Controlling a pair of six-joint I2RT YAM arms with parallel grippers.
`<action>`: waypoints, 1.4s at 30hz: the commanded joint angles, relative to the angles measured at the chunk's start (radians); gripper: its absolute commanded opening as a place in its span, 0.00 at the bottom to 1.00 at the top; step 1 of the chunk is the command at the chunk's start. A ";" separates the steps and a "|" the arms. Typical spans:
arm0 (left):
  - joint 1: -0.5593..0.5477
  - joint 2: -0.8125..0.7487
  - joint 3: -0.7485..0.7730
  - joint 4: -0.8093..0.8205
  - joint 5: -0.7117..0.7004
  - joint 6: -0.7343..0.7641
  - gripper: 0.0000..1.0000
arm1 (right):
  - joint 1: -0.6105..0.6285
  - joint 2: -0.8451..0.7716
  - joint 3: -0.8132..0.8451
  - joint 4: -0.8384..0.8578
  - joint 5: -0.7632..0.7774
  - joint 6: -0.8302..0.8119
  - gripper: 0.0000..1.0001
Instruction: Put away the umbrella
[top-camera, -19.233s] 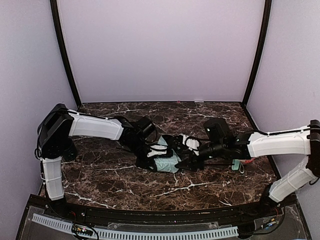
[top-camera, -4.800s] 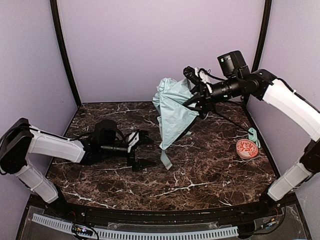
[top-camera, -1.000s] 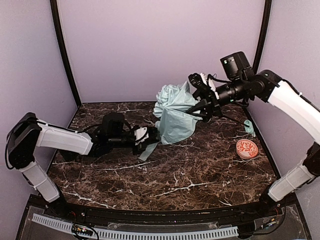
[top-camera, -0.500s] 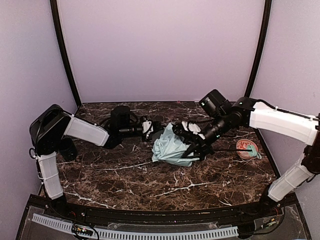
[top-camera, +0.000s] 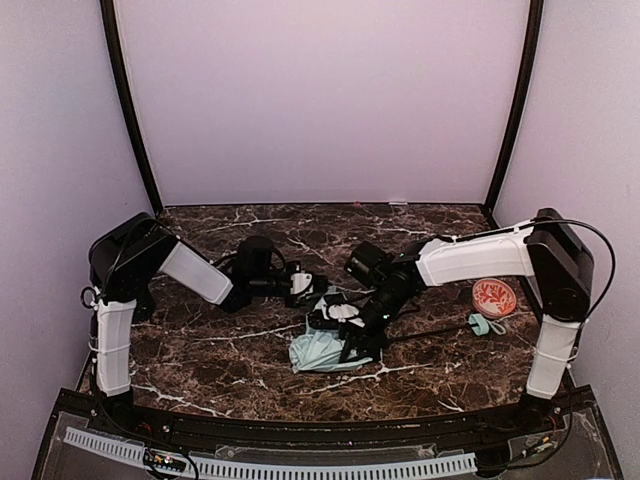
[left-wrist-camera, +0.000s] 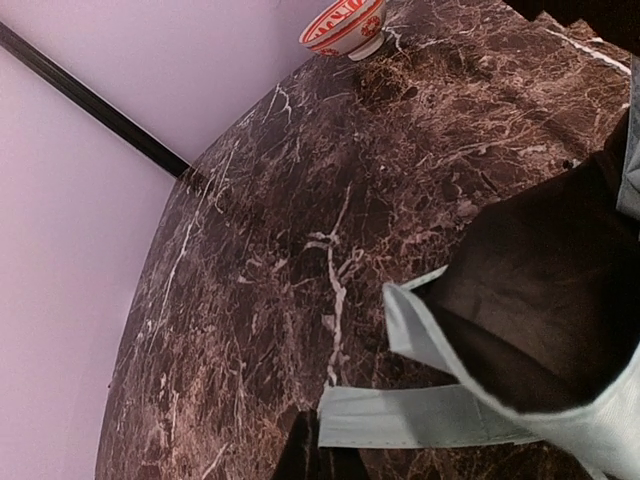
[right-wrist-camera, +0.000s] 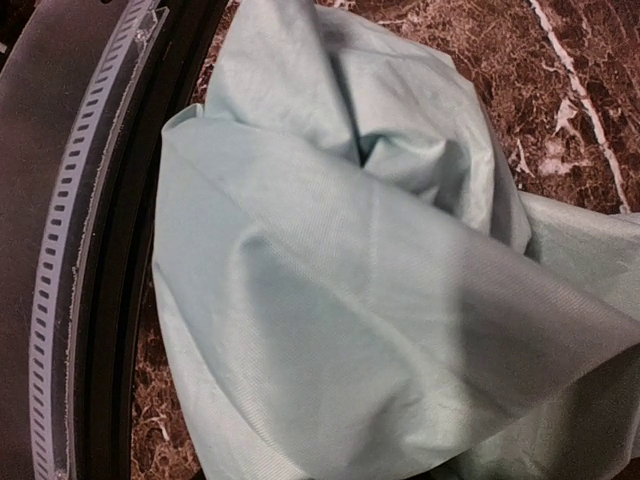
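Mint-green fabric lies crumpled in a heap near the middle of the dark brown white-veined marble table (top-camera: 200, 350). This is the pale mint-green folding umbrella (top-camera: 322, 352), collapsed towards the near edge. Its thin black shaft (top-camera: 430, 333) runs right to the small mint handle (top-camera: 479, 325).

Both arms reach low and inward across the table. The left gripper (top-camera: 303, 285) sits just left of the heap's far side. The right gripper (top-camera: 345, 318) presses down into the top of the heap. From above I cannot tell how the fingers of either one stand.

The left wrist view alone shows the umbrella's black lining (left-wrist-camera: 540, 290) and a flat mint strap (left-wrist-camera: 420, 417) held in the left gripper's closed fingertips. It also shows that the round orange-red white-patterned bowl (left-wrist-camera: 345, 22) is hollow. That bowl (top-camera: 494, 296) stands far right, apart from the handle.

The right wrist view is filled with folded fabric (right-wrist-camera: 350, 280), with the table's white slotted rail (right-wrist-camera: 70, 250) at its left. Its own fingers are hidden.
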 joint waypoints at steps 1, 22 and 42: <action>0.044 -0.015 0.037 0.132 -0.141 0.017 0.00 | 0.058 0.100 -0.026 -0.114 -0.167 0.047 0.00; 0.159 -0.108 -0.076 0.293 -0.653 0.013 0.98 | -0.030 0.228 -0.029 0.031 -0.054 0.286 0.00; -0.431 -0.752 -0.313 -0.764 -0.338 -0.213 0.79 | -0.070 0.379 0.105 -0.078 -0.078 0.296 0.00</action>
